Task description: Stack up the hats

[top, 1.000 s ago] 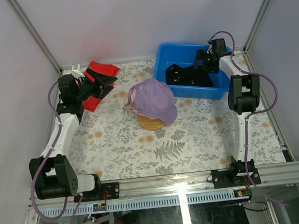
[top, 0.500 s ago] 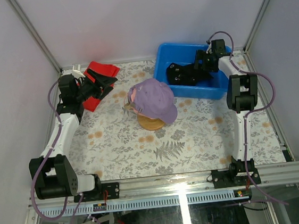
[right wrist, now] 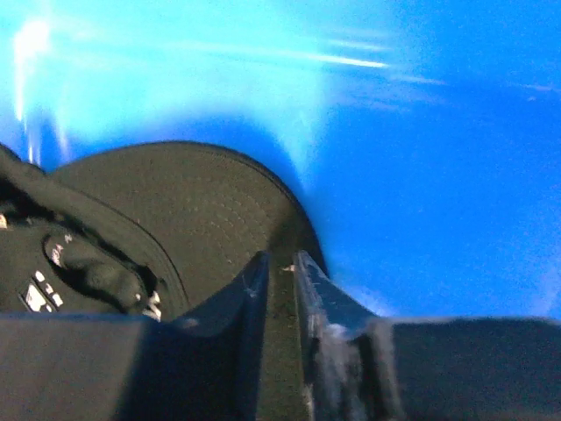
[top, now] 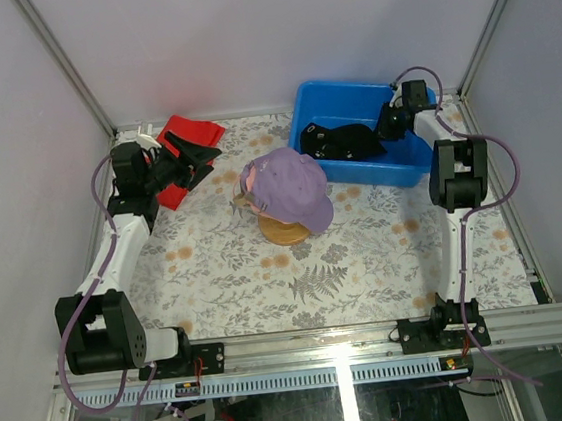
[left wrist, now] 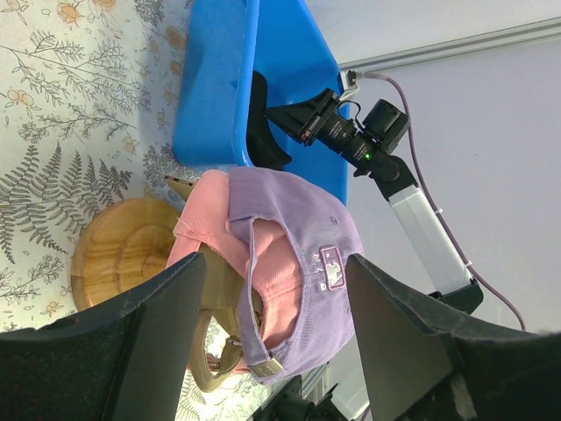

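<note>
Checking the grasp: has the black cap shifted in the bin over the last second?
Yes: the black cap slid left, nearer the blue bin's left wall.

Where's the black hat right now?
In the top view the black hat lies inside the blue bin at the table's far right, beyond the purple hat, with the right gripper closed on its brim.

Overhead: bright, even, diffuse; only faint shadows on the table [top: 367, 262].
Right wrist: soft and smeared, white glare streaking the blue bin [right wrist: 438, 132] wall (worst upper left); black cap [right wrist: 202, 219] dim.
Left wrist: crisp centre; left gripper's fingers [left wrist: 158, 333] dark, blurred.
</note>
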Action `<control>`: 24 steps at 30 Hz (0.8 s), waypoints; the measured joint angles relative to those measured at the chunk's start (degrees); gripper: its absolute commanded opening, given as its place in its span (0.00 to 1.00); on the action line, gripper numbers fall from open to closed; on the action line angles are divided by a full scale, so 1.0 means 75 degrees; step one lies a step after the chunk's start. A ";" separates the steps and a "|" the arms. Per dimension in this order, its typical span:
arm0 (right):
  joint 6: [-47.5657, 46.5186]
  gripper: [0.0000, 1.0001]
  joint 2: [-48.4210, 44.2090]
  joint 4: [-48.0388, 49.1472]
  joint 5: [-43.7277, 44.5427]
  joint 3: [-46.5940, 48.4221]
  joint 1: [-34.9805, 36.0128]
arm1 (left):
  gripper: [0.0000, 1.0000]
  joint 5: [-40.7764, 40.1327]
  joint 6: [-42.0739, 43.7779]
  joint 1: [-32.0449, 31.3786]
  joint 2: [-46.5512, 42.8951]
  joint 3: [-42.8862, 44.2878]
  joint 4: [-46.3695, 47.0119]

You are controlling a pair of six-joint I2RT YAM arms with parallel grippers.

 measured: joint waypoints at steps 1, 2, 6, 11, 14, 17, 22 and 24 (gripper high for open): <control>0.0108 0.06 0.0000 -0.0032 -0.0093 -0.0099 0.0000 | 0.65 -0.0003 0.0000 0.0000 0.0000 -0.0003 0.0000; 0.0108 0.00 0.0000 -0.0023 -0.0152 -0.0146 0.0000 | 0.65 -0.0003 0.0000 0.0000 0.0000 -0.0006 0.0003; 0.0175 0.00 -0.0044 -0.0032 -0.0236 -0.0242 0.0000 | 0.65 -0.0003 -0.0047 0.0000 0.0000 -0.0055 0.0064; 0.0289 0.62 -0.0254 -0.0239 -0.0268 -0.0449 -0.0020 | 0.65 0.0000 -0.0143 0.0000 0.0000 -0.0166 0.0087; 0.0498 0.82 -0.0586 -0.0498 -0.0373 -0.0606 -0.0035 | 0.65 0.0000 -0.0163 0.0000 0.0000 -0.0166 0.0131; 0.0769 0.86 -0.1195 -0.0764 -0.0347 -0.1099 -0.0035 | 0.65 0.0003 -0.0181 0.0000 0.0000 -0.0166 0.0149; 0.0970 0.88 -0.1985 -0.1513 -0.0163 -0.1533 -0.0003 | 0.65 0.0006 -0.0312 0.0000 0.0055 -0.0172 0.0335; 0.0970 0.88 -0.2116 -0.1950 -0.0023 -0.1527 0.0009 | 0.65 0.0009 -0.0370 0.0000 0.0099 -0.0216 0.0449</control>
